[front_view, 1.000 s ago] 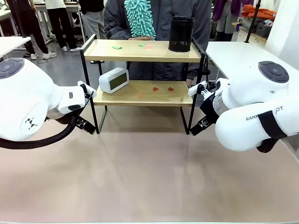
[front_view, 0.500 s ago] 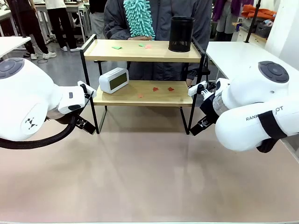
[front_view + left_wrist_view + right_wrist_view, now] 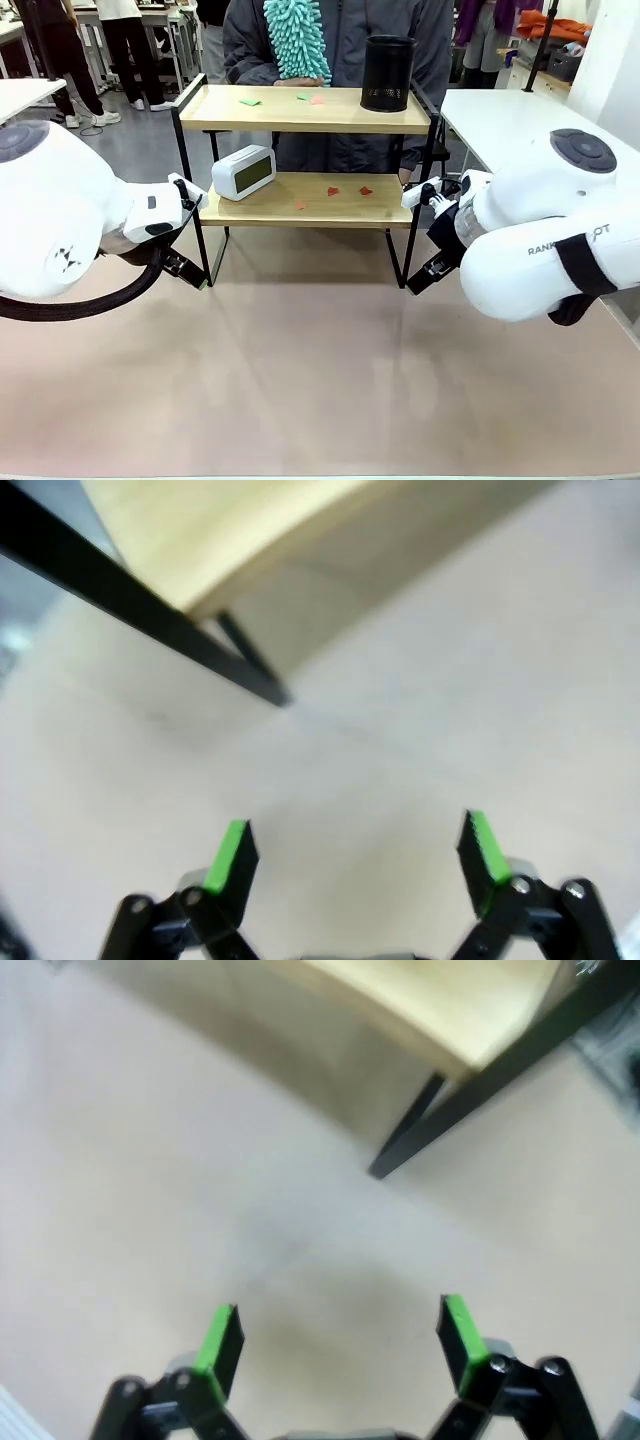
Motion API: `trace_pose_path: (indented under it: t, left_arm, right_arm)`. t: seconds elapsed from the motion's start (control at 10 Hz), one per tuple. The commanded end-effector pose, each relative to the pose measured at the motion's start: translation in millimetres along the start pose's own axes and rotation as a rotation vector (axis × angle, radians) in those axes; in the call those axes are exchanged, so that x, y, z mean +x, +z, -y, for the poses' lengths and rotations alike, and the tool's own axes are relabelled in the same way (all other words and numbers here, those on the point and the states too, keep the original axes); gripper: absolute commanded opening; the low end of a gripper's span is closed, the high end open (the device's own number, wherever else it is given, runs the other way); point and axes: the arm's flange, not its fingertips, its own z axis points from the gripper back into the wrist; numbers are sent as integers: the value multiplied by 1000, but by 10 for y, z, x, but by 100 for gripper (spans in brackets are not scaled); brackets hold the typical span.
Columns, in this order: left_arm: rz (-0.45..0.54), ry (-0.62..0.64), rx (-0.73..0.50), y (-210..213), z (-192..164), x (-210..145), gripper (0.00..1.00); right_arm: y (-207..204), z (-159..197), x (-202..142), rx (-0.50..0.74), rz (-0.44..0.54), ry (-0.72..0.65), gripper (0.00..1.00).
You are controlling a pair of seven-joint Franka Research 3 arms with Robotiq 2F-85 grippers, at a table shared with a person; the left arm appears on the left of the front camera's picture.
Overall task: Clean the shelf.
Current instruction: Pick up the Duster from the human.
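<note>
The shelf (image 3: 310, 122) stands at the table's far side, two wooden boards in a black frame. Green and pink paper scraps (image 3: 250, 101) lie on its top board beside a black mesh cup (image 3: 388, 72). A white clock (image 3: 243, 171) and red scraps (image 3: 333, 190) sit on the lower board. Behind it a person holds a teal duster (image 3: 297, 38). My left gripper (image 3: 355, 855) hangs open over the tabletop near the shelf's front left leg (image 3: 250, 675). My right gripper (image 3: 338, 1338) is open near the front right leg (image 3: 410, 1140). Nothing lies between either pair of fingers.
The pinkish tabletop (image 3: 310, 370) stretches in front of the shelf. White tables stand at the left (image 3: 20, 92) and right (image 3: 510, 115). My bulky arms flank the shelf on both sides. Other people stand farther back on the left.
The person's duster has shifted slightly to the left. Both arms have hardly moved.
</note>
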Motion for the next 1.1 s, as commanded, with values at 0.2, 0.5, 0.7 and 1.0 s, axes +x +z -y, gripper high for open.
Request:
trace_pose_path:
  t: [0.2, 0.5, 0.7, 1.0]
  left_arm:
    - [213, 318, -462, 1648, -772, -986, 100]
    - [725, 766, -525, 2212, -1497, -1998, 100]
    - [893, 980, -554, 2069, -1824, -2611, 100]
    - [829, 1226, -580, 1546, -1971, -2897, 100]
  right_arm:
    - [1776, 773, -531, 541, 306, -602, 100]
    - [2080, 1677, -1331, 706, 489, -912, 100]
    - [1795, 2151, -1812, 772, 511, -1086, 100]
    - [1242, 2448, -2272, 777, 486, -1317, 100]
